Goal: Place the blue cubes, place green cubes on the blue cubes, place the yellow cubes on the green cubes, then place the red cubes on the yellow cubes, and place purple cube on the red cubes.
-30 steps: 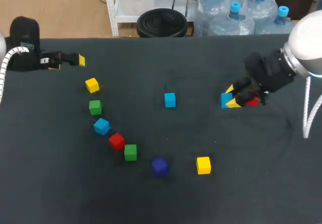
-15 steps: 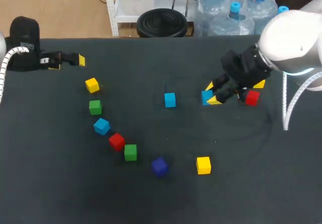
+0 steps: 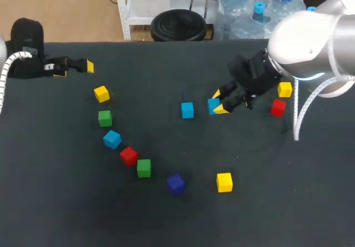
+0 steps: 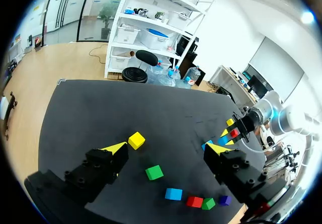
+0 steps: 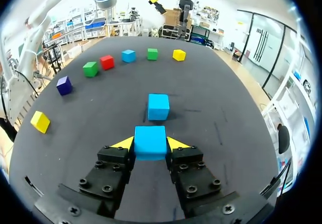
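Note:
My right gripper (image 3: 218, 104) is shut on a blue cube (image 3: 213, 106), held just above the table, a short way right of a second blue cube (image 3: 187, 110). In the right wrist view the held blue cube (image 5: 150, 142) fills the gap between the yellow tips, with the other blue cube (image 5: 158, 106) straight ahead. A third blue cube (image 3: 112, 139) lies at the left in a curved row with a yellow cube (image 3: 101, 94), a green cube (image 3: 105, 117), a red cube (image 3: 128, 156), another green cube (image 3: 144, 167) and the purple cube (image 3: 176, 184). My left gripper (image 3: 75, 69) stands open at the far left, holding nothing.
A yellow cube (image 3: 224, 182) lies alone near the front middle. Behind my right arm sit a red cube (image 3: 278, 107) and a yellow cube (image 3: 285, 89). The table's back edge (image 3: 166, 43) runs behind everything.
My right arm has carried the blue cube leftward, away from the red cube and toward the blue cube at the middle. The left arm has not moved.

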You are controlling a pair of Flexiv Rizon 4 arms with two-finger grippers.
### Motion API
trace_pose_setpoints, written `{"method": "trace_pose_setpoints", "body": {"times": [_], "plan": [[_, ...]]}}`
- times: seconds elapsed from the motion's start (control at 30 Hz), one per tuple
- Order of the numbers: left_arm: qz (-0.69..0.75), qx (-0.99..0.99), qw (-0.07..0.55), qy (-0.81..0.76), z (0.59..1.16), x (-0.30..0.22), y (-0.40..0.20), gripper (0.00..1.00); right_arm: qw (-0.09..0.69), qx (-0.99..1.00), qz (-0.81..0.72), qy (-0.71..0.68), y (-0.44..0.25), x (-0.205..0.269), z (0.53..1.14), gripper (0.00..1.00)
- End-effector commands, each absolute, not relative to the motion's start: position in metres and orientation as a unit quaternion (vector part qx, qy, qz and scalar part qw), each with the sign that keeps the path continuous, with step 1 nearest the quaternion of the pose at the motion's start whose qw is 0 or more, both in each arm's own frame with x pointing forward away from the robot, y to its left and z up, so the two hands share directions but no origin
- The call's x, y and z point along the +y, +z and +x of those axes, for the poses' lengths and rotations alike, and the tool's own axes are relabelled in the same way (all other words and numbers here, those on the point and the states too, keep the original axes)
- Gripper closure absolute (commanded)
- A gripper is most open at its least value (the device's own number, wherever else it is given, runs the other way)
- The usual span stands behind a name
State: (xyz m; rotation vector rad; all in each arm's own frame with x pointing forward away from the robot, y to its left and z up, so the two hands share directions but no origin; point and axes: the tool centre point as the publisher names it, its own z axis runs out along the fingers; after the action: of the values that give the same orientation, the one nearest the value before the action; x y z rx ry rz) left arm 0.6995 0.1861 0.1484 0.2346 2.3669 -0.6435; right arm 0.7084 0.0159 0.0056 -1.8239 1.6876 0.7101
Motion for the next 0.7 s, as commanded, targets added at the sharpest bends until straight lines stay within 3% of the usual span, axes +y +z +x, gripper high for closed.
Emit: {"method": "trace_pose_setpoints", "body": {"times": [0.03,0.7], "plan": [[0.089,0.908,0.33,-0.244,0.7,0.185,0.15,0.0,0.275,0.627,-0.677,0.269,0.002,0.02,0.713,1.0],[0.089,0.908,0.33,-0.244,0.7,0.185,0.15,0.0,0.279,0.631,-0.669,0.278,-0.004,0.036,0.713,1.0]]}}
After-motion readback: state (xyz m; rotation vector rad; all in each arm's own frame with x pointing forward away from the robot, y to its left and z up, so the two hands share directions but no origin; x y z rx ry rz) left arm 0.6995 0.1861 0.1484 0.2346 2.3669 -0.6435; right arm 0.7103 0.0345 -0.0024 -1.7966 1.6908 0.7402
